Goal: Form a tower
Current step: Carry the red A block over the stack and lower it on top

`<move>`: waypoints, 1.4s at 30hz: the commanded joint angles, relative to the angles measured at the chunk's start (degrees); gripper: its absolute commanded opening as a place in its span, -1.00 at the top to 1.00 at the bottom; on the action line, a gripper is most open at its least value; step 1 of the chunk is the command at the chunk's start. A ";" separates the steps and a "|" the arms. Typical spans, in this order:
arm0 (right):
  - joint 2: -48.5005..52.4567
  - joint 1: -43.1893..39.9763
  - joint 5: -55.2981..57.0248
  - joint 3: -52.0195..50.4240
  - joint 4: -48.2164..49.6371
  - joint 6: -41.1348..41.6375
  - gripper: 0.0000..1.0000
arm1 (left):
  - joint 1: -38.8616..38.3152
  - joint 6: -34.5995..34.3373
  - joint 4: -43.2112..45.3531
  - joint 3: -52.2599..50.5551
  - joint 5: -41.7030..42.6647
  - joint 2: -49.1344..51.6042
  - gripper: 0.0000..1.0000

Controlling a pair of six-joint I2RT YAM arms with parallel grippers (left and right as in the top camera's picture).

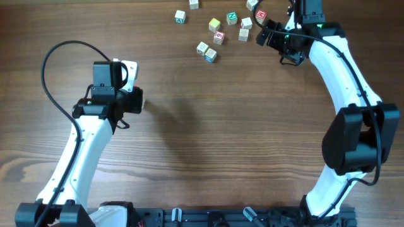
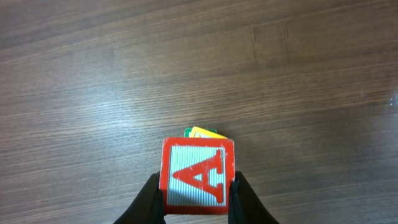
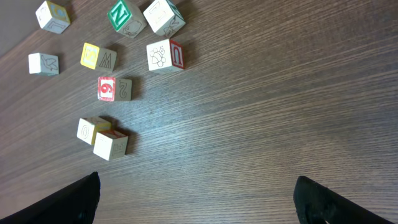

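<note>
- Firmly, the left gripper (image 2: 198, 198) clamps the tower (image 2: 196, 168) by its top cube (image 2: 198, 177), one finger on each side.
- That cube's face is white with a red A; the tower stands left of centre over the table (image 1: 221, 126).
- Lower cube (image 2: 202, 132) is mostly hidden: only a yellow and green edge shows on the far side.
- Right gripper (image 3: 196, 202) hangs spread wide at far right, grasping nothing.
- Loose cubes (image 3: 106, 88) lie scattered just left of it; some are cut off at the far edge.
</note>
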 commanded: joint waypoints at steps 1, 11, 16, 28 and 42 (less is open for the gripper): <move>0.81 0.13 -0.13 -0.24 0.15 0.35 -0.99 | 0.28 -0.15 1.03 -2.10 1.42 3.02 0.92; 0.81 0.13 -0.13 -0.24 0.15 0.35 -0.99 | 0.28 -0.11 3.54 -2.10 1.38 8.15 0.78; 0.81 0.13 -0.13 -0.24 0.15 0.33 -0.99 | 0.28 -0.13 3.50 -2.10 1.36 8.15 0.80; 0.81 0.13 -0.13 -0.24 0.15 0.35 -0.99 | 0.28 -0.15 3.32 -2.10 2.01 -1.03 0.84; 0.81 0.11 -0.13 -0.24 0.15 0.35 -0.99 | 0.28 -0.13 3.61 -2.14 3.74 7.08 0.81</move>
